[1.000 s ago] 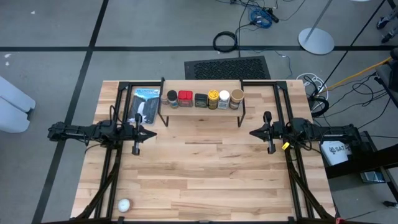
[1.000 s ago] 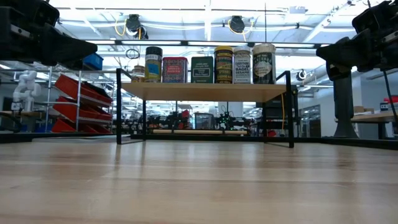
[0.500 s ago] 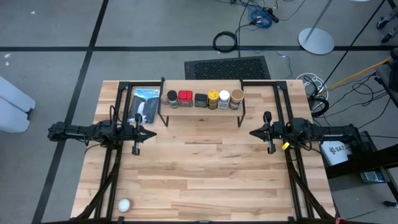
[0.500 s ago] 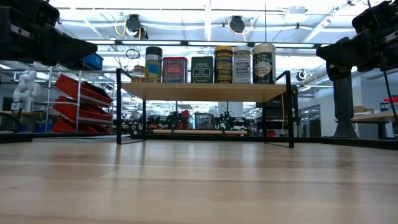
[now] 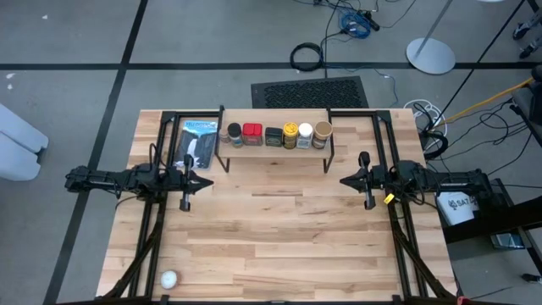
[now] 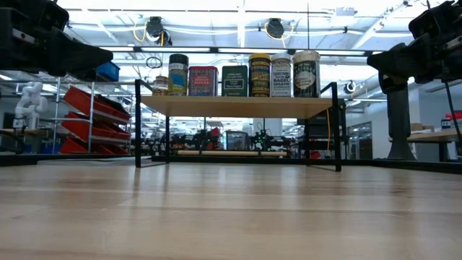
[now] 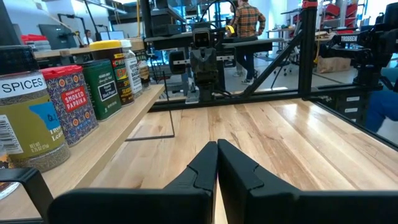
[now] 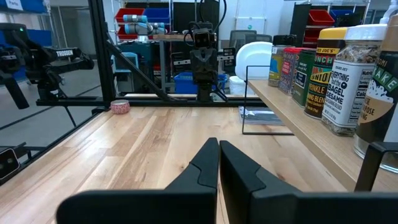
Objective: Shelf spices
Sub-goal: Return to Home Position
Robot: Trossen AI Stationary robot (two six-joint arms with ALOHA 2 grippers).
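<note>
- Seven spices (image 6: 234, 81) are standing in one row on the shelf (image 5: 275, 150): small jar, dark-lidded jar (image 5: 235, 134), red tin (image 5: 251, 133), black tin (image 5: 273, 136), yellow-lidded jar (image 5: 290, 134), white-lidded jar (image 5: 305, 134) and tan-lidded jar (image 5: 322, 133), each just beside the next.
- Nothing is shifting over the last second: the row and both arms are sitting exactly as before, so the arms are looking parked rather than travelling.
- The left gripper (image 5: 206, 180) is hovering in front of the shelf's left end, well apart from it, jaws pressed together on nothing.
- The right gripper (image 5: 345, 180) is mirroring it off the shelf's right end, jaws likewise closed and empty.
- A blue package (image 5: 196, 144) is lying just left of the shelf, and a short white-topped cylinder (image 5: 169, 280) is resting far in front of it.
- With no spice showing off the shelf, the shelving is looking finished.
</note>
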